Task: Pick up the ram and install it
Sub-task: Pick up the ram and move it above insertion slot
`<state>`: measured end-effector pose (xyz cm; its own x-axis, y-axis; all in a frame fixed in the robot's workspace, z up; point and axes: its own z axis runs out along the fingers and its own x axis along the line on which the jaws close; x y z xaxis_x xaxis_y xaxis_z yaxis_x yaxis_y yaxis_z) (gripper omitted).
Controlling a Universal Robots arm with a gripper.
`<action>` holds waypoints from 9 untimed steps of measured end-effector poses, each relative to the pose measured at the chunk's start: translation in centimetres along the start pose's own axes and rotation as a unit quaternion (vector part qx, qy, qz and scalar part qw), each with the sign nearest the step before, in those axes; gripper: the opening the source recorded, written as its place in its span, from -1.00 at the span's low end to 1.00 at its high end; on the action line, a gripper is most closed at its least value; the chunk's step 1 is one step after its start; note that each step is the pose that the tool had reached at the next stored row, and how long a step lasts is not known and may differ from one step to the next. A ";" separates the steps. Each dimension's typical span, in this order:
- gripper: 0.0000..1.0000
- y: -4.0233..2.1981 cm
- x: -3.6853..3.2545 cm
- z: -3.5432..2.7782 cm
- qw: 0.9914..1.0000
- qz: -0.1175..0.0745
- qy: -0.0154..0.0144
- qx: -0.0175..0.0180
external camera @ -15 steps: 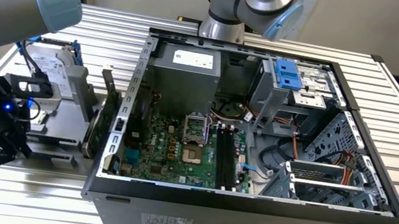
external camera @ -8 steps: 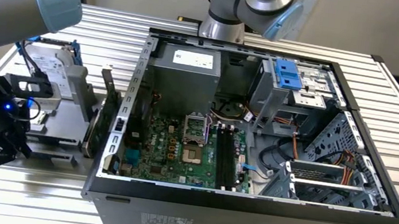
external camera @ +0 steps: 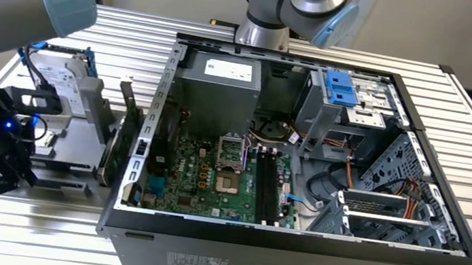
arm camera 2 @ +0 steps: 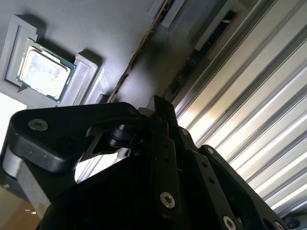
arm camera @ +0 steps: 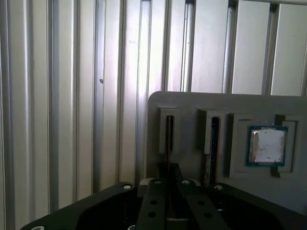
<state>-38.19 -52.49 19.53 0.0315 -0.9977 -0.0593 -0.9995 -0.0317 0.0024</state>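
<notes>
Black pincer [arm camera 2: 161, 109] near grey tray [arm camera 2: 110, 28] holding square chip [arm camera 2: 45, 72].

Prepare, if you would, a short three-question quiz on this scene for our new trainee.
1. True or false: the computer case lies open, with its motherboard exposed.
2. What sits in the square recess of the gray holder? A) a processor chip B) a coin C) a fan
3. Is the pincer nearer the gray holder or the computer case?
Key: 1 true; 2 A; 3 the gray holder.
</notes>
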 end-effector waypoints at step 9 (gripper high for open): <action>-1.00 0.00 -0.04 -0.69 1.000 0.000 0.000 0.000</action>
<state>-38.19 -52.49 20.22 0.0315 -0.9977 -0.0593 -0.9995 -0.0317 0.0024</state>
